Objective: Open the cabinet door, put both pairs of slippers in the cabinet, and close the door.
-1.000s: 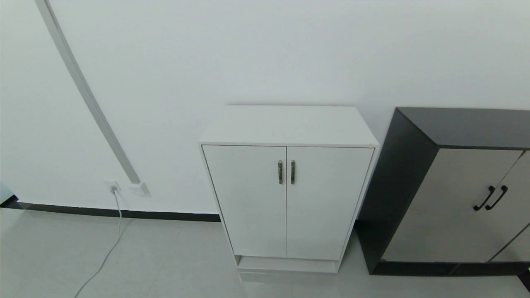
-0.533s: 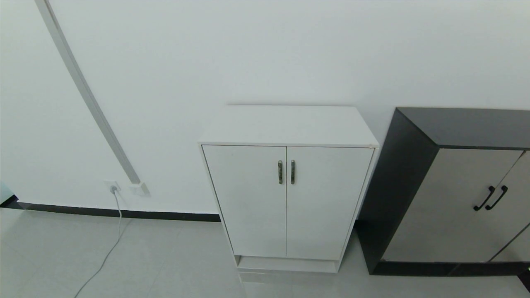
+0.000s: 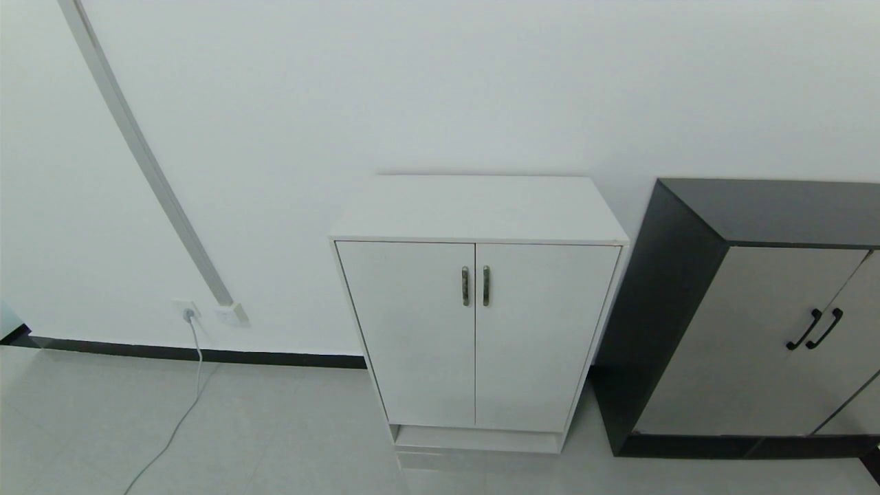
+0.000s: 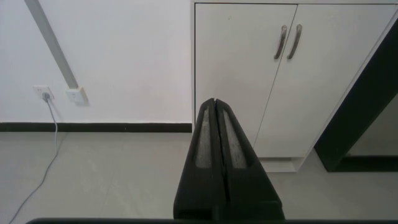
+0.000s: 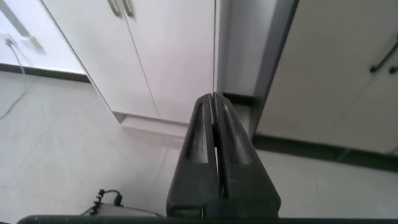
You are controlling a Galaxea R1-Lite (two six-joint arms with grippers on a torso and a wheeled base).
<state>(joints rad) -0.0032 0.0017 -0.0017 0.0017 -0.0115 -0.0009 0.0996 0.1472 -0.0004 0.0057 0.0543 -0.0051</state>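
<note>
A white cabinet (image 3: 478,323) with two doors stands against the wall, both doors closed. Its two metal handles (image 3: 476,286) sit side by side at the centre seam. In the left wrist view my left gripper (image 4: 215,124) is shut with nothing in it, held low above the floor some way in front of the cabinet (image 4: 273,74). My right gripper (image 5: 214,118) is also shut and empty, above the floor before the cabinet's lower right corner (image 5: 161,62).
A black cabinet (image 3: 749,309) with grey doors and black handles stands right of the white one, a narrow gap between them. A wall socket (image 3: 187,311) with a grey cable (image 3: 175,419) trailing over the tiled floor lies to the left. A slanted cable duct (image 3: 137,151) runs up the wall.
</note>
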